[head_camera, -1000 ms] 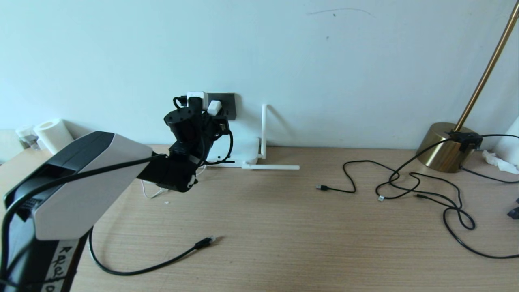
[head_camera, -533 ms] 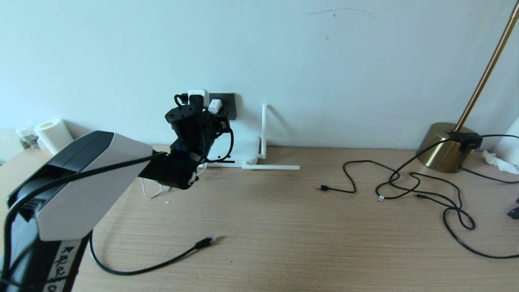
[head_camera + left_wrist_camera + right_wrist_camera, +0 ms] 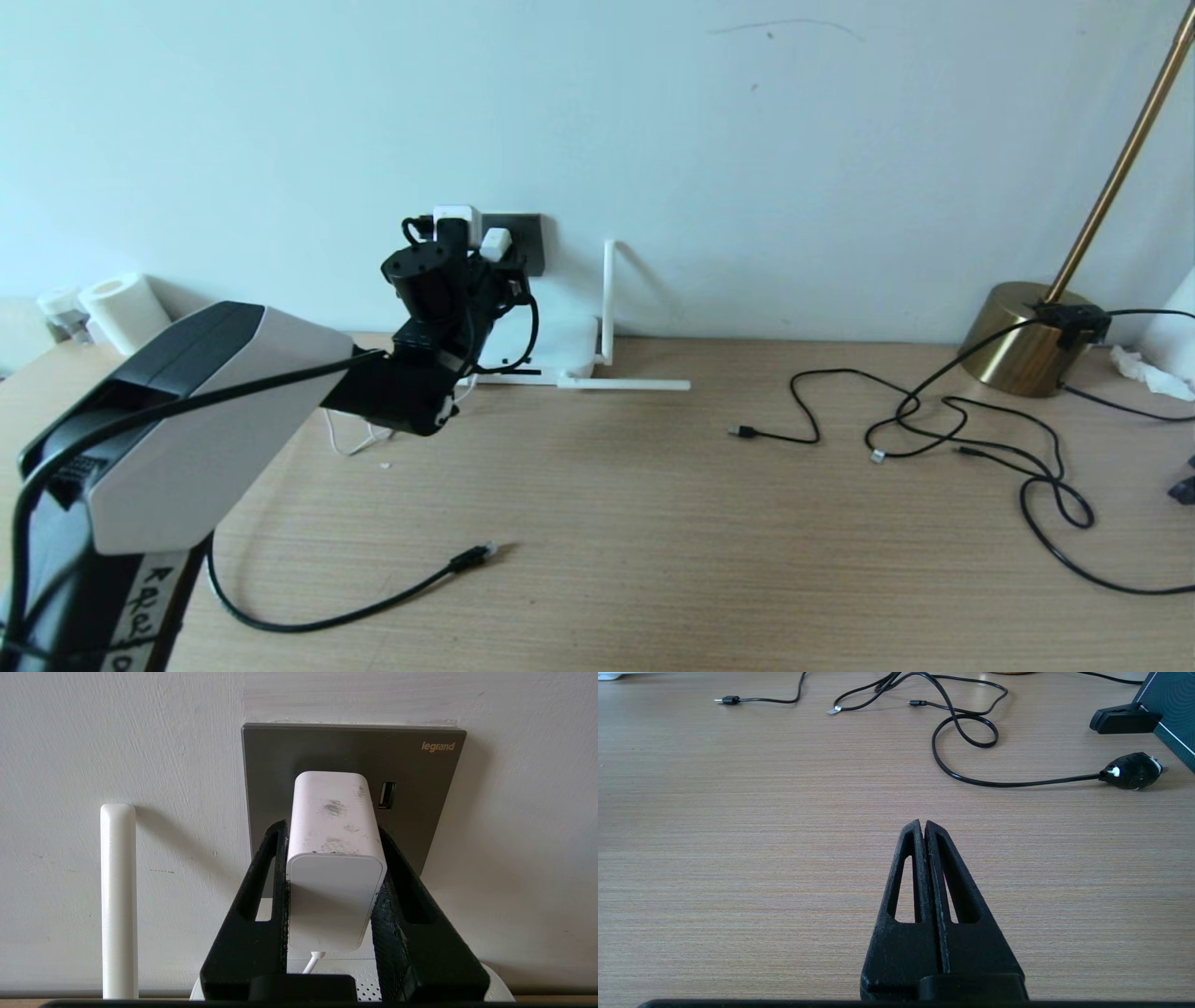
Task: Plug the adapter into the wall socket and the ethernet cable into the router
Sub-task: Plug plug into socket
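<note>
While the left gripper pinches the adapter between both black fingers, the adapter's far end sits against the wall socket; whether the pins are fully seated can't be told. Thin white cord exits the adapter's near end. In the head view this cluster is left of centre, upper half: left gripper, adapter and wall socket.

Router lies on the desk against the wall just below the socket, partly hidden by the arm; one antenna upright, another flat on the desk.

Ethernet cable lies loose in the lower left of the head view, plug end on bare desk, well apart from the router.

Right gripper: fingers pressed together, holding nothing, over bare desk. Thin black cables tangled at right, near the brass lamp base.
</note>
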### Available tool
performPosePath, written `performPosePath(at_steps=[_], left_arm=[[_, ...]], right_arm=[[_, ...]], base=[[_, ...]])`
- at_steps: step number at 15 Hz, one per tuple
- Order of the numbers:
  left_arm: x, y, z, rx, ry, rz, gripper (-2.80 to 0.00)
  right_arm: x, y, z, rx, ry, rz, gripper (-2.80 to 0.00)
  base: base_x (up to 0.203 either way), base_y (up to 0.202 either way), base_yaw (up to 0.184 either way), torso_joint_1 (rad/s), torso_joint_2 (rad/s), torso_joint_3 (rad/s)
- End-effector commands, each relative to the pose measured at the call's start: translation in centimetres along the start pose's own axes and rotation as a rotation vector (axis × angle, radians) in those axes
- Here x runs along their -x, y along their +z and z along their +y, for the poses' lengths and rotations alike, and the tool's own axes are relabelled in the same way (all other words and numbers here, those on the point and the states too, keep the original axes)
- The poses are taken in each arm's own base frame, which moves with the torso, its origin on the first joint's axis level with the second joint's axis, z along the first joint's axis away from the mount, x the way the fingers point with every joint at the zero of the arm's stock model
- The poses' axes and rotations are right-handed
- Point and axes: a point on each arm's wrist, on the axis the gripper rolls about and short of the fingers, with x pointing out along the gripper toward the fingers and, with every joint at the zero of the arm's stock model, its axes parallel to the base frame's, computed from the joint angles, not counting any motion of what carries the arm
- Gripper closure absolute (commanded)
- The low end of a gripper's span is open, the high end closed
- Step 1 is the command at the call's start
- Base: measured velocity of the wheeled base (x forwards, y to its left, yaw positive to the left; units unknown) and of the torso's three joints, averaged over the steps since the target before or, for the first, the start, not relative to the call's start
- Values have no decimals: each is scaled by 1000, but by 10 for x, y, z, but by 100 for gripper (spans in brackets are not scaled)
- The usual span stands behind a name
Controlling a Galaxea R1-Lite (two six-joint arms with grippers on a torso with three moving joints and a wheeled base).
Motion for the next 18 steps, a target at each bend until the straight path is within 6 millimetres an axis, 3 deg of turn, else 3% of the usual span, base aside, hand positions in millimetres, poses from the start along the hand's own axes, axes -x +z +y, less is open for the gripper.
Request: performPosePath(at_steps=[1, 10, 18], left_arm=[[0, 0, -1, 1, 2, -4, 0], [0, -7, -3, -2, 1, 12, 0], [-1, -1, -12, 5, 9, 9, 0]], right_arm=[[0, 0, 0, 0, 0, -2, 0], [0, 0, 0, 0, 0, -2, 0], [0, 0, 0, 0, 0, -2, 0]], base=[[0, 0, 0, 0, 0, 0], [0, 0, 0, 0, 0, 0], [0, 0, 0, 0, 0, 0]])
